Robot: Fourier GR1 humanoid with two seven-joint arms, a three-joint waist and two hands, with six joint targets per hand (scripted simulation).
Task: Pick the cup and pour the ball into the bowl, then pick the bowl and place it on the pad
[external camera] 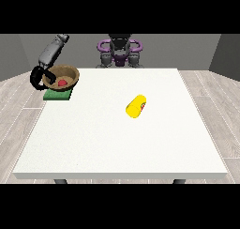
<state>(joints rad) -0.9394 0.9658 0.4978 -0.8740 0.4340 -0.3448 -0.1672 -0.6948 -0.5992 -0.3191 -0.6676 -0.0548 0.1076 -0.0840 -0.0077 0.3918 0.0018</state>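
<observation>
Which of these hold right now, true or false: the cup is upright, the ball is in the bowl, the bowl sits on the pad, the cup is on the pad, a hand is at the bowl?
1. The yellow cup stands upright. False: it lies on its side on the white table.
2. The red ball is inside the wooden bowl. True.
3. The bowl rests on the green pad. False: the hand holds it up above the pad.
4. The cup lies on the pad. False: it lies apart from it, near the table's middle.
5. The hand at the view's left is at the bowl's rim. True.
</observation>
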